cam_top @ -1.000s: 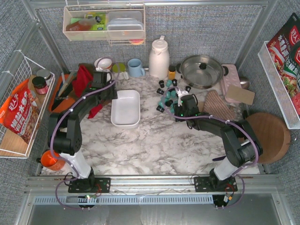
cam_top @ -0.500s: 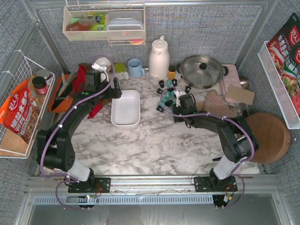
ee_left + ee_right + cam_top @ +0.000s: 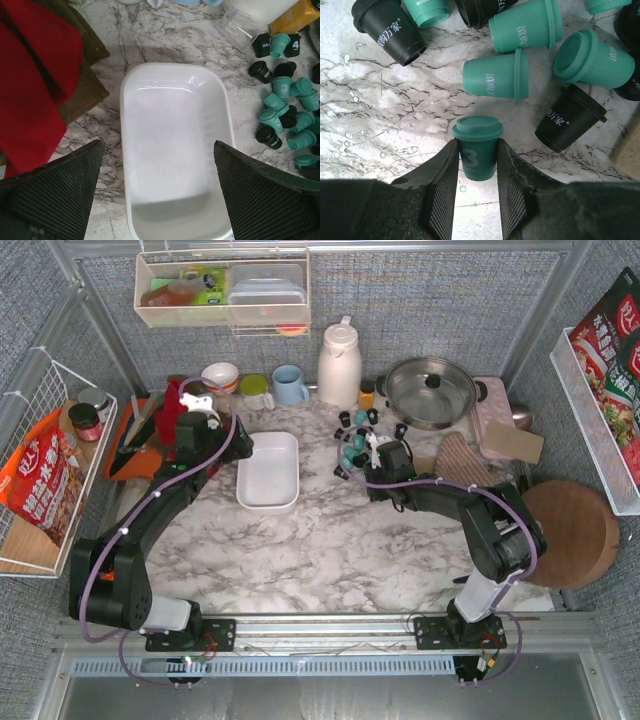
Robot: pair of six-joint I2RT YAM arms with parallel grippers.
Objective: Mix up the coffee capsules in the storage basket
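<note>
The right hand (image 3: 476, 147) pinches a teal capsule (image 3: 477, 131) marked 3 between its fingers. The other coffee capsules (image 3: 282, 107), teal and black, lie scattered on the table (image 3: 165, 35) to the right of the storage basket (image 3: 175, 115). The left hand (image 3: 157, 145), spread wide, hovers by the basket's far left corner, with all capsules outside it.

Bare marble tabletop (image 3: 300, 540) before the storage basket (image 3: 268, 475); coffee capsules (image 3: 350, 453) on its right, red cloth (image 3: 30, 75) left.
</note>
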